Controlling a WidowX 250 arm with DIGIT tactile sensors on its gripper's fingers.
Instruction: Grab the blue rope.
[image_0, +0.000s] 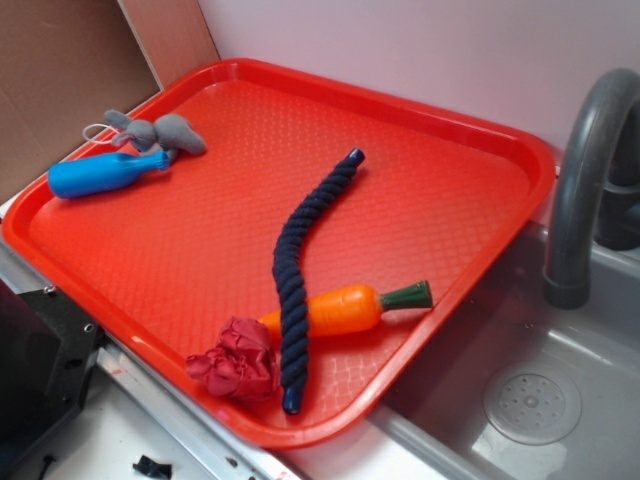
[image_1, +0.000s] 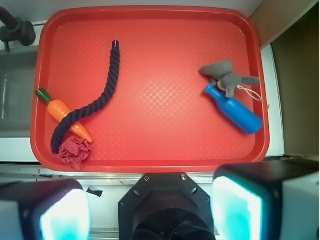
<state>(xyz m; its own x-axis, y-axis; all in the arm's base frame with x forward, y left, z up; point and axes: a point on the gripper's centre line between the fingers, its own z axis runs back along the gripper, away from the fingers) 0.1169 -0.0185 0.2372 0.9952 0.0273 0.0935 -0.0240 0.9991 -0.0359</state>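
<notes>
- While the gripper (image_1: 150, 210) hangs high above the near edge of the red tray (image_1: 150, 12), its fingers spread wide and empty, nothing is grabbed yet.
- The blue rope (image_1: 95, 105) lies curved on the tray's side nearest the sink (image_0: 530, 400), draped across the toy carrot (image_1: 62, 112), one end touching the crumpled red cloth (image_1: 75, 152).
- Everything remains: travel over, descend, close.

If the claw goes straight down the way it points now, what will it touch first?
Probably the near rim of the red tray or bare tray floor just beyond it. The claw is open, well apart from the blue rope. Depth is unclear, so this is a guess.
</notes>
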